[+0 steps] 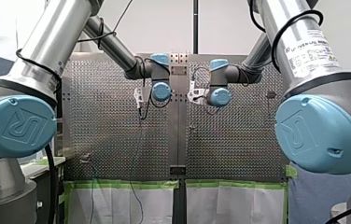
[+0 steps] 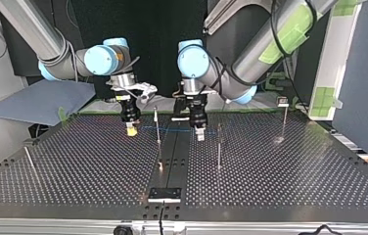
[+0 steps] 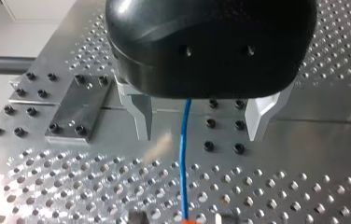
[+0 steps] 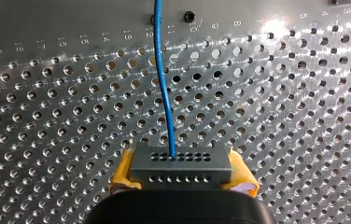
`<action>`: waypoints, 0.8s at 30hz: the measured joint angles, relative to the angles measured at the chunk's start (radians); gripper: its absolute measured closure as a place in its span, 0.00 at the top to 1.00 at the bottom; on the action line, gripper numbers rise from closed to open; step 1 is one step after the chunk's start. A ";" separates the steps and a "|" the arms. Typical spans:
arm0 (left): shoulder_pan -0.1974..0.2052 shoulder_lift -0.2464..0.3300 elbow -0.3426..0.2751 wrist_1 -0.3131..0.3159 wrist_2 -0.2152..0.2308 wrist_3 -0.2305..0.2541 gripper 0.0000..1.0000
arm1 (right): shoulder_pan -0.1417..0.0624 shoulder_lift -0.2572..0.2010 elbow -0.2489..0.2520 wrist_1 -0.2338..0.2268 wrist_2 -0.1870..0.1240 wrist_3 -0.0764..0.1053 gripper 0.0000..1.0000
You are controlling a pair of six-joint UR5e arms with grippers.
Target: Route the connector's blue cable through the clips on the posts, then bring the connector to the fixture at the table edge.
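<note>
The connector (image 4: 180, 161), a grey rectangular block w/ two rows of small holes, sits clamped between the yellow-padded fingers (image 4: 124, 170) of my right gripper (image 4: 183, 173). The blue cable (image 4: 163, 93), thin & smooth, leaves one hole and runs ahead over the perforated metal bench (image 4: 281, 116). My left gripper (image 3: 200, 136): pale, wedge-tipped metal fingers (image 3: 142, 116) spread open; cable passes between them approx. midway, touching neither. Top view: cable spans level btw. both grippers, past a thin upright post (image 2: 157, 128); clipped or not, cannot tell. Flat dark fixture (image 2: 165, 194) lies at the bench's near edge, well apart from the connector.
</note>
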 joint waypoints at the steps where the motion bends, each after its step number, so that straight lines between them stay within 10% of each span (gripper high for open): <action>1: 0.000 -0.004 0.001 0.000 -0.006 0.002 1.00 | 0.000 0.000 0.000 0.000 0.000 0.000 0.00; 16: 0.002 -0.013 0.004 0.004 -0.006 0.009 1.00 | -0.002 0.000 0.000 0.002 0.000 -0.002 0.00; 17: 0.002 -0.013 0.004 0.004 -0.005 0.011 0.76 | -0.002 0.000 0.000 0.002 0.000 -0.002 0.00; 18: 0.001 -0.013 0.004 0.004 -0.005 0.015 0.76 | -0.002 0.000 0.000 0.002 0.000 -0.002 0.00; 19: 0.000 -0.013 0.004 0.004 -0.004 0.021 0.25 | -0.002 0.000 0.000 0.002 0.000 -0.002 0.00; 20: 0.000 -0.013 0.004 0.005 -0.004 0.025 0.04 | -0.002 0.000 0.000 0.002 0.000 -0.002 0.00; 24: -0.001 -0.013 0.004 0.012 -0.003 0.039 0.00 | -0.002 0.000 0.000 0.002 0.000 -0.002 0.00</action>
